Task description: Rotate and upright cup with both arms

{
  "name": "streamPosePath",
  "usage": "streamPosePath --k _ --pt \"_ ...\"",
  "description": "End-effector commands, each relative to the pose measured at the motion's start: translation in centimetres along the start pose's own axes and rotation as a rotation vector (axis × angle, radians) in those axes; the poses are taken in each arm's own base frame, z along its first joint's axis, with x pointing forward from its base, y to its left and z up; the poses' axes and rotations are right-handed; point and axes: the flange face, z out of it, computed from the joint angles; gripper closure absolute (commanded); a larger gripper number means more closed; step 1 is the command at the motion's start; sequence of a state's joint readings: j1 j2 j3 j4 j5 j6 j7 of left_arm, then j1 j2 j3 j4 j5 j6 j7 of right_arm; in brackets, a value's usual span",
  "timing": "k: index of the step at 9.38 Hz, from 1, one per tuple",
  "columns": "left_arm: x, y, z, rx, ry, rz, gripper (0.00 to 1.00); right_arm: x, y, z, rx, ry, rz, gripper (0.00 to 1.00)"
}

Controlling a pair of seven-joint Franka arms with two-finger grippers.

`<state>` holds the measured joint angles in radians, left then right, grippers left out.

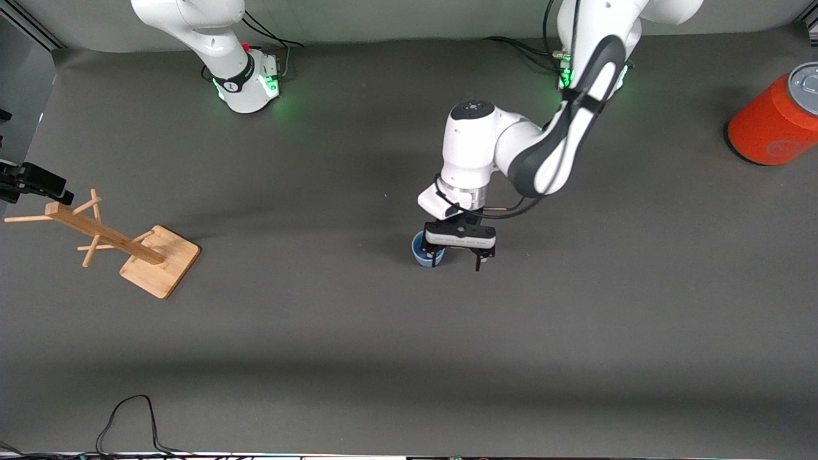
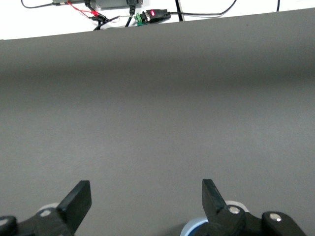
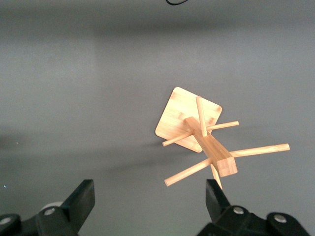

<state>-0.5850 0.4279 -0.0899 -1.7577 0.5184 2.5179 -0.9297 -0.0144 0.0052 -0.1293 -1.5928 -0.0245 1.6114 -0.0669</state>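
Front view: my left end effector (image 1: 458, 258) hangs well above the bench (image 1: 383, 332), its fingers spread. In this view one fingertip (image 1: 436, 259) overlaps the cup (image 1: 423, 250), which stands just beside the end effector, toward the right arm's end of the bench; the other fingertip points at bare bench. The cup's round opening faces up toward the camera, so I judge it looks upright already, though I cannot tell whether my finger touches it. Taking the cup as my landmark, the wooden rack (image 1: 108, 239) stands well apart toward the right arm's end, and the orange can (image 1: 776, 118) is well apart toward the left arm's end and farther from the camera. My right end effector (image 1: 29, 182) waits at the view's edge, over the rack.

Left wrist view: my fingers (image 2: 76, 201) are wide apart with only grey bench between them. A pale-blue arc of the cup's rim (image 2: 194, 227) peeks out by one finger, so the cup is off centre. To grip well, I should shift toward the cup until the wall sits squarely between the pads, then close gently; plain plastic could slip or tip.

Right wrist view: my right fingers (image 3: 81, 199) are also spread, holding nothing, and the rack lies below, its pegs sticking out sideways.
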Motion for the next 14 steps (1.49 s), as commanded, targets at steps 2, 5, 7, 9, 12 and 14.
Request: streamPosePath --k 2,5,7,9,12,14 --pt "8.3 -5.1 -6.4 0.032 -0.229 0.103 0.00 -0.8 -1.8 -0.8 -0.005 0.012 -0.018 0.00" --pt "11.1 -17.8 -10.5 0.026 -0.349 0.059 0.00 -1.0 -3.2 -0.4 -0.004 0.001 -0.033 0.00" --pt "9.8 -25.4 -13.3 0.026 -0.378 0.052 0.00 -1.5 -4.0 -0.8 -0.003 -0.009 -0.025 0.00" --pt "8.3 -32.8 -16.4 0.048 -0.374 0.033 0.00 -2.1 -7.0 -0.7 -0.003 -0.042 -0.043 0.00" --pt "7.4 -40.1 -19.4 0.030 -0.418 -0.008 0.00 -0.7 -7.9 1.9 0.000 -0.079 -0.062 0.00" --pt "7.2 -42.6 -19.8 0.013 -0.432 -0.038 0.00 -0.4 -7.8 2.1 0.001 -0.070 -0.062 0.00"
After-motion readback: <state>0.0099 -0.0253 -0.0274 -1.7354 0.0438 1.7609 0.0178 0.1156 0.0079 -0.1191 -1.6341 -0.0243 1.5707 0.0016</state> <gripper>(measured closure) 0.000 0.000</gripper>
